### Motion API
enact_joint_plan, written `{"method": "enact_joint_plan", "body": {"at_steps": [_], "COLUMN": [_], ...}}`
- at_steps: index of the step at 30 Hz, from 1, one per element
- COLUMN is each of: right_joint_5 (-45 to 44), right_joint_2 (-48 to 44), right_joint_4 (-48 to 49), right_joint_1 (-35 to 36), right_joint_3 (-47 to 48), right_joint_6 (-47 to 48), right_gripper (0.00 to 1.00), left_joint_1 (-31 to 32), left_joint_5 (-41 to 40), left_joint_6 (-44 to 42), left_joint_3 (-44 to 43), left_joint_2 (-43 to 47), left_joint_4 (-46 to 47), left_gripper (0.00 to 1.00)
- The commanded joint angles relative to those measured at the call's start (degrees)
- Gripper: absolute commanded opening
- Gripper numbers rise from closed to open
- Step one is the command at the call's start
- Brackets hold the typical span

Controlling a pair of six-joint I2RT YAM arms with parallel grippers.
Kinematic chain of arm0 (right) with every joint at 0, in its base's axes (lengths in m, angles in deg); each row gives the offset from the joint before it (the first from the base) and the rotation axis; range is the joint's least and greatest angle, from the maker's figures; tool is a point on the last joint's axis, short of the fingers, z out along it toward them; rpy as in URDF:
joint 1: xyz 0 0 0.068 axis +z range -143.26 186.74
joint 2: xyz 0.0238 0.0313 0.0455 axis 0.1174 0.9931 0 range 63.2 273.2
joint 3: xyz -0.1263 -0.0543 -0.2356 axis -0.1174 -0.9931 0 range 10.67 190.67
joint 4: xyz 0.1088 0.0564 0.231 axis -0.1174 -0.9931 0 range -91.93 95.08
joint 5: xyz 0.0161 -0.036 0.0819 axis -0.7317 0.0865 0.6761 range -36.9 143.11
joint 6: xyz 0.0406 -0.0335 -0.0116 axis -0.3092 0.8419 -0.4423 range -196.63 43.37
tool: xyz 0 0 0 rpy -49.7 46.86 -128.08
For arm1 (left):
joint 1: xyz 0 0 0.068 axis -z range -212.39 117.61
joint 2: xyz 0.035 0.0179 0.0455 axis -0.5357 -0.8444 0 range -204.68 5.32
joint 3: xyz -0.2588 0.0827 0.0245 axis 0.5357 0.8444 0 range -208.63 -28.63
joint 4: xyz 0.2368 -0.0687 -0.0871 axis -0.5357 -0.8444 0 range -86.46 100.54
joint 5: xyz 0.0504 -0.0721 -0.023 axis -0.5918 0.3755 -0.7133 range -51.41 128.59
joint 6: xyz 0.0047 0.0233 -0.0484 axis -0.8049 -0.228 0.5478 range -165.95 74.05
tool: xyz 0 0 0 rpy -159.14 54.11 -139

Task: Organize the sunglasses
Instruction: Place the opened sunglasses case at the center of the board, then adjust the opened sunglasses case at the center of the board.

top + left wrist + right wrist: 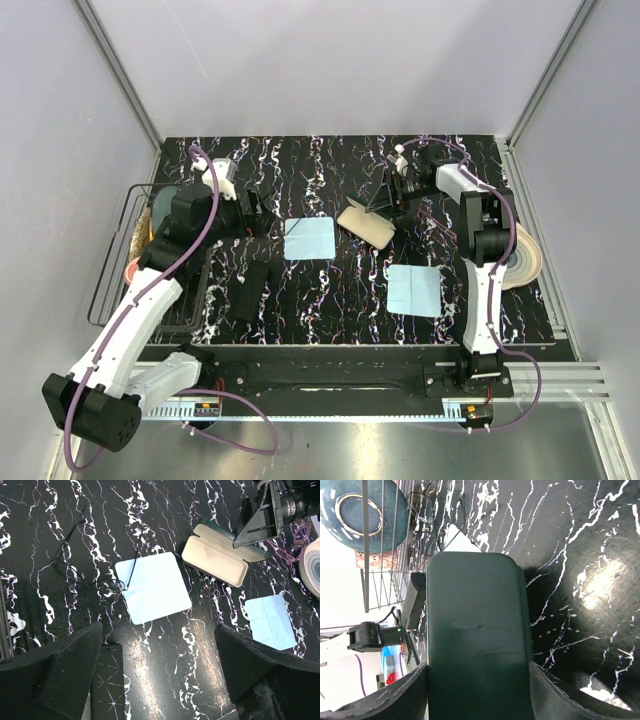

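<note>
Thin black wire-frame sunglasses point(75, 570) lie on the table, one temple resting on a light blue cloth point(155, 587). Pink-framed glasses point(292, 545) lie at the far right. An open green case with a cream inside point(215, 560) lies to the right of the cloth point(365, 222). My right gripper point(392, 195) is shut on the case's raised dark green lid point(477, 630), with one jaw on each side. My left gripper point(160, 680) hovers open and empty above the table, near the black sunglasses point(252, 205).
A black case with a star pattern point(107, 680) lies under my left gripper point(255, 290). A second blue cloth point(414, 290) lies front right. A stack of plates sits at the right edge. A wire basket point(120, 250) with a blue bowl point(355, 510) stands left.
</note>
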Motion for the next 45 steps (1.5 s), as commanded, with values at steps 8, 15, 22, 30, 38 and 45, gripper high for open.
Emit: {"method": "enact_joint_plan", "body": {"at_steps": [8,15,22,30,38,45], "right_joint_5": [-8.5,-11.8,-24.7,-39.4,-41.1,-49.0], "right_joint_2": [-5.9,-11.1,-19.7,-26.3,-29.8,-29.6], "right_joint_4": [0.7,1.1,6.6,12.7,22.3,26.3], "right_joint_1": [-0.4,-0.4,0.9,12.4,18.0,18.1], "right_joint_3": [2.4,2.2,-3.4,-11.6,-26.1,-35.5], "right_joint_6": [1.7,1.2,-1.5,-3.6,-16.4,-22.2], "right_gripper": [1.00,1.00,1.00,0.95,0.51,0.28], "left_joint_1": [-0.2,-0.3,-0.3,-0.3,-0.2,-0.3], "left_joint_5": [1.8,0.4,0.2,0.0,0.4,3.2], "left_joint_6": [-0.8,-1.5,-1.6,-1.5,-1.0,0.5], "left_joint_3": [-2.0,-1.9,-1.6,-1.4,-0.7,0.4], "left_joint_2": [-1.9,-1.1,-0.9,-0.8,-1.1,-2.5], "left_joint_4": [-0.5,-1.0,-1.0,-1.0,-0.3,1.9], "left_gripper": [0.99,0.99,0.99,0.99,0.99,0.99]}}
